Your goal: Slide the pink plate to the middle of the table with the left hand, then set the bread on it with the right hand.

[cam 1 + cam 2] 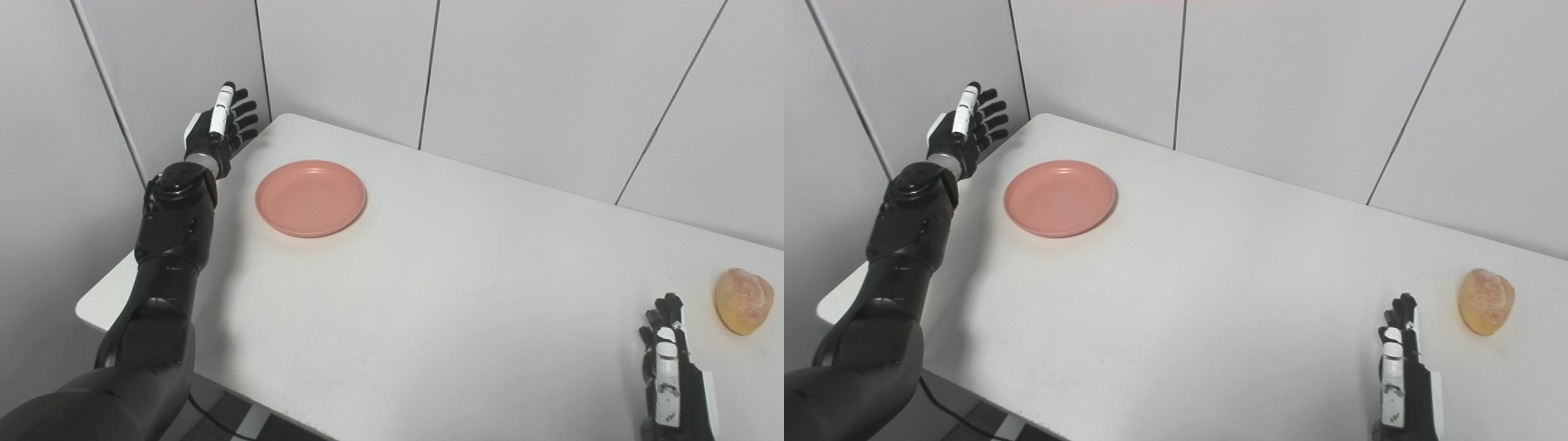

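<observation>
While reaching toward the far left corner of the white table, left hand raised above the table edge, fingers spread apart, holding nothing. Just to its right, apart from it, pink plate lying flat near the far left corner. Right hand low at the near right, fingers extended close together, empty. Bread sitting on the table just beside that hand, on its right, not touching.
</observation>
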You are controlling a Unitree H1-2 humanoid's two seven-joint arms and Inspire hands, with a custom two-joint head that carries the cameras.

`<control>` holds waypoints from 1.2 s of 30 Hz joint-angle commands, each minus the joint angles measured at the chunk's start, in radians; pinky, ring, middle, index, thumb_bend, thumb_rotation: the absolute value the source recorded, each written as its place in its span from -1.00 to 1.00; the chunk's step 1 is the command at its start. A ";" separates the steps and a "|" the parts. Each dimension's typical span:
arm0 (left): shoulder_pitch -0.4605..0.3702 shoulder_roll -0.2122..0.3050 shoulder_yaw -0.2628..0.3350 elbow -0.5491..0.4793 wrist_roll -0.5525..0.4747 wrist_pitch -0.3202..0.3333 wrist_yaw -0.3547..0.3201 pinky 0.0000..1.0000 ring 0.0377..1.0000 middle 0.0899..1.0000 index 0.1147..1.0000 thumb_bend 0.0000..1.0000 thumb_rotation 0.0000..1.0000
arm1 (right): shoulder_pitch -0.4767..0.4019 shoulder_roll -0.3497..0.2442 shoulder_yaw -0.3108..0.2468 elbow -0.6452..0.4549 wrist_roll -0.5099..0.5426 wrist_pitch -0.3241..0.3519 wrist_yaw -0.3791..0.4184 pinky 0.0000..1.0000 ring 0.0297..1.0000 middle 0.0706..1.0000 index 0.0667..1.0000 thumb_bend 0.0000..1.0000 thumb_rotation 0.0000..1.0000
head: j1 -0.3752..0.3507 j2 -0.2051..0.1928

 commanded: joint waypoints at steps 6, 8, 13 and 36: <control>-0.025 0.032 0.011 0.009 -0.022 -0.052 0.012 0.73 0.76 0.73 0.70 -0.29 1.00 | 0.011 -0.014 -0.010 0.027 0.018 -0.033 0.021 1.00 1.00 1.00 1.00 -0.79 1.00 | -0.001 0.006; -0.018 0.031 0.012 0.019 -0.026 -0.052 0.013 0.75 0.76 0.73 0.69 -0.29 1.00 | 0.012 -0.014 -0.011 0.021 0.014 -0.023 0.019 1.00 1.00 1.00 1.00 -0.78 1.00 | -0.001 0.007; -0.012 0.029 0.009 0.062 -0.023 -0.081 0.024 0.73 0.73 0.69 0.64 -0.31 1.00 | 0.013 -0.008 -0.014 0.019 0.018 -0.022 0.015 1.00 1.00 1.00 1.00 -0.79 1.00 | -0.004 0.011; -0.032 -0.010 -0.074 0.233 -0.014 -0.153 0.020 0.68 0.69 0.66 0.64 -0.30 1.00 | 0.020 -0.009 -0.009 -0.005 0.000 -0.018 0.014 1.00 1.00 1.00 0.99 -0.76 1.00 | -0.020 0.028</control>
